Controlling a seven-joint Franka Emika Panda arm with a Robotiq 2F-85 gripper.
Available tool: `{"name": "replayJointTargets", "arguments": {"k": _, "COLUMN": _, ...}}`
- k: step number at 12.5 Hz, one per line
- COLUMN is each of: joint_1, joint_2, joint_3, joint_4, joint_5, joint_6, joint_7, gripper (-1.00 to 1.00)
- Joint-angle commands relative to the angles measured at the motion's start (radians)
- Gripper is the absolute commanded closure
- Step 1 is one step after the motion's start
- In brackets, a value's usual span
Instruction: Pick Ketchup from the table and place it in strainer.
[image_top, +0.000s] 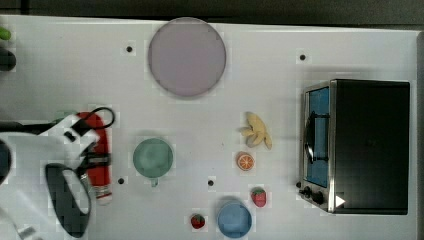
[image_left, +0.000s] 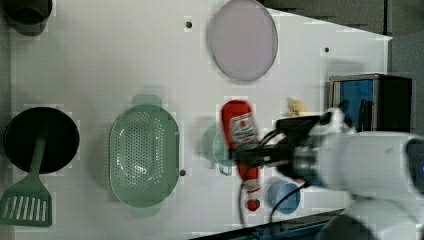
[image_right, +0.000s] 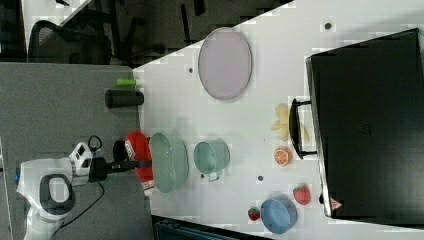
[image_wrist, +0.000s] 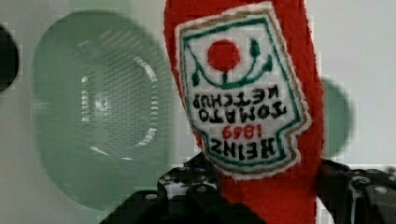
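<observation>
The Ketchup (image_wrist: 261, 116) carries a white label with a green and gold border. In the wrist view the label appears upside down, and the words "HEINZ", "1869" and "TOMATO KETCHUP" can be read, with a red tomato drawn between green leaves. In the left view the same label is a pale patch on the red bottle, and its writing cannot be read there.

The gripper (image_left: 250, 159) is closed on the lower body of the Ketchup, with one black finger on each side, and it holds the bottle above the white tabletop (image_left: 125, 55). In the left view the bottle hangs between the strainer (image_left: 144, 156) and the white arm, with its cap end pointing to the bottom edge of the picture. It covers a part of the green cup (image_top: 153, 158) behind it. In the right view the bottle is just beside the strainer's rim, not inside it.

In the top view the arm hides most of the strainer and a part of the bottle. The wrist view shows the strainer blurred behind the bottle, with its dotted bottom still visible. The cap end is cut off in the wrist view.

A small red triangle sticker sits on the corner of the toaster oven (image_top: 370, 145), but its mark is too small to read.
</observation>
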Motion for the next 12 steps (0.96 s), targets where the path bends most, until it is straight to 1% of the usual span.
{"name": "replayJointTargets", "arguments": {"k": 1, "joint_1": 0.010, "joint_2": 0.063, "joint_3": 0.055, "joint_4": 0.004, "joint_5": 0.001, "joint_6": 0.136, "joint_7": 0.288, "gripper": -0.23}}
{"name": "replayJointTargets", "arguments": {"k": 3, "joint_1": 0.015, "joint_2": 0.154, "joint_3": 0.100, "joint_4": 0.004, "joint_5": 0.000, "joint_6": 0.237, "joint_7": 0.361, "gripper": -0.23}}
{"name": "replayJointTargets", "arguments": {"k": 5, "joint_1": 0.029, "joint_2": 0.253, "joint_3": 0.117, "joint_4": 0.003, "joint_5": -0.001, "joint_6": 0.329, "joint_7": 0.378, "gripper": -0.23}}
{"name": "replayJointTargets", "arguments": {"k": 6, "joint_1": 0.036, "joint_2": 0.300, "joint_3": 0.116, "joint_4": 0.003, "joint_5": -0.004, "joint_6": 0.379, "joint_7": 0.378, "gripper": -0.31}}
{"name": "replayJointTargets", "arguments": {"k": 8, "joint_1": 0.044, "joint_2": 0.386, "joint_3": 0.115, "joint_4": 0.003, "joint_5": -0.038, "joint_6": 0.467, "joint_7": 0.378, "gripper": -0.74}}
{"name": "replayJointTargets", "arguments": {"k": 9, "joint_1": 0.045, "joint_2": 0.419, "joint_3": 0.113, "joint_4": 0.003, "joint_5": -0.065, "joint_6": 0.489, "joint_7": 0.379, "gripper": -1.00}}
{"name": "replayJointTargets", "arguments": {"k": 10, "joint_1": 0.045, "joint_2": 0.441, "joint_3": 0.111, "joint_4": 0.003, "joint_5": -0.086, "joint_6": 0.497, "joint_7": 0.380, "gripper": -1.00}}
{"name": "replayJointTargets", "arguments": {"k": 12, "joint_1": 0.040, "joint_2": 0.435, "joint_3": 0.107, "joint_4": 0.003, "joint_5": -0.088, "joint_6": 0.492, "joint_7": 0.399, "gripper": -1.00}}
